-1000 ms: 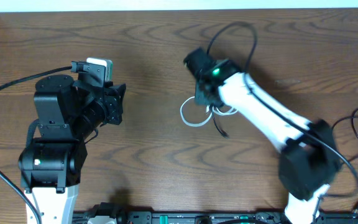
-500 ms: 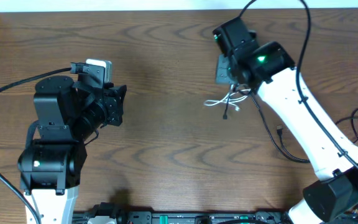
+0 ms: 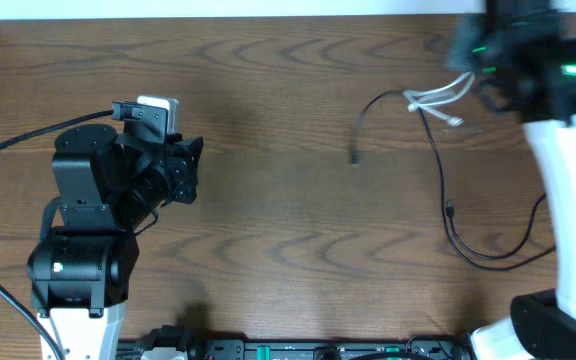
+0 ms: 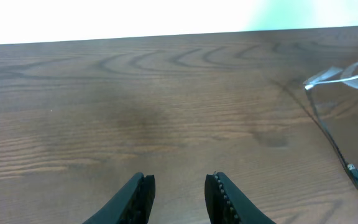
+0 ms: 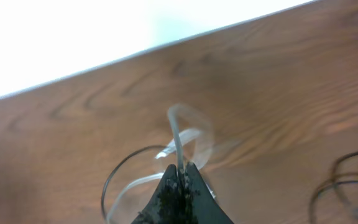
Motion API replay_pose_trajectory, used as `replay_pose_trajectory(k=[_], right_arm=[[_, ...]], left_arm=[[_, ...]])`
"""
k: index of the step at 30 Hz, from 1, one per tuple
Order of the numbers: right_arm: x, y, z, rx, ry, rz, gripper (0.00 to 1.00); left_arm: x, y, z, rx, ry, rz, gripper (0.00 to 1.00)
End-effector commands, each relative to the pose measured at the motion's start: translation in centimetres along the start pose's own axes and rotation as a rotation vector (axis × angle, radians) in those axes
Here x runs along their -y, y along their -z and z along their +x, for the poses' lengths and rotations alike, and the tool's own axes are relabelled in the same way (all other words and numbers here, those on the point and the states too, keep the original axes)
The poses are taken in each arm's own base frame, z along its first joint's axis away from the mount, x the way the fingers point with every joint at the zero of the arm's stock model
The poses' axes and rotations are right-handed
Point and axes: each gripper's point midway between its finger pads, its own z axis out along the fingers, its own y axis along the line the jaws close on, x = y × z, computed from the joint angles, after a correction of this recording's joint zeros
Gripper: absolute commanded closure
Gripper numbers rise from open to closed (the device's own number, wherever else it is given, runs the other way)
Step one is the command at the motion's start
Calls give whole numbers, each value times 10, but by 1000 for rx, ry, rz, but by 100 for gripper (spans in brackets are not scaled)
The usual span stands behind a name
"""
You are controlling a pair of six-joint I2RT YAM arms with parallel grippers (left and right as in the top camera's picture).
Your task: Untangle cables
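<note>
The right gripper (image 5: 180, 179) was pinched shut on the white cable (image 5: 176, 134), whose pale loops rose just ahead of its fingertips and seemed to be lifted clear of the wooden table (image 3: 268, 80). A thin black cable (image 3: 446, 190) met the white one right beside the grip. From there one strand ran off to the gripper's left and ended in a small plug (image 3: 355, 157), and the rest trailed back under the arm towards its base and curled into a loose bend on the wood. The left gripper (image 4: 180, 186) hung well apart from all this, its jaws partly open with nothing between them, and the cables lay far ahead of it and to its right. I judged the job roughly half done. The black cable was stretched out in open curves with no knots, but where it met the white one they looked crossed or hooked together. Separating them there, and laying the white cable down by itself, remained to be done.
</note>
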Motion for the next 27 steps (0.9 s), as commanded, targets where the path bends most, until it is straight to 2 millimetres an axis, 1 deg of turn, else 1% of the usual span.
replay_pose_trajectory(k=[1,4,6,8,9,14,16,17,19,21,22,23,24,25,27], right_arm=[[22,18,-15,21,17,-12,99],[28,18,-13,7,21,3,99],[34,18,-17,29,22,38,99],[47,18,-28,73,12,99,99],[61,19,-34,99,-4,156,99],[114,23,-50,138,-50,306,99],[126,22,-48,119,-63,320,99],[128,20,-46,105,-56,316,99],[130,13,-39,58,-44,296,99],[124,5,-33,24,-42,261,98],[118,-1,-30,0,-24,228,83],[110,-7,-26,-25,6,183,64],[96,-17,-20,-63,49,113,58],[84,-26,-14,-101,89,46,57],[69,-40,-2,-162,130,-16,54]], left_arm=[[2,1,2,2,9,10,67],[2,1,0,9,7,10,68],[2,1,0,9,7,10,68],[2,1,1,5,8,10,68],[2,1,1,5,8,10,68],[1,1,1,6,8,10,67],[1,1,1,6,8,10,67],[1,1,0,7,8,10,67],[2,1,-1,12,7,10,68],[2,1,-2,16,6,10,67],[2,1,-2,18,5,10,67],[2,1,-3,20,5,10,67],[2,1,-3,20,5,10,67],[2,1,-3,20,5,10,67],[2,1,-3,20,4,10,67]])
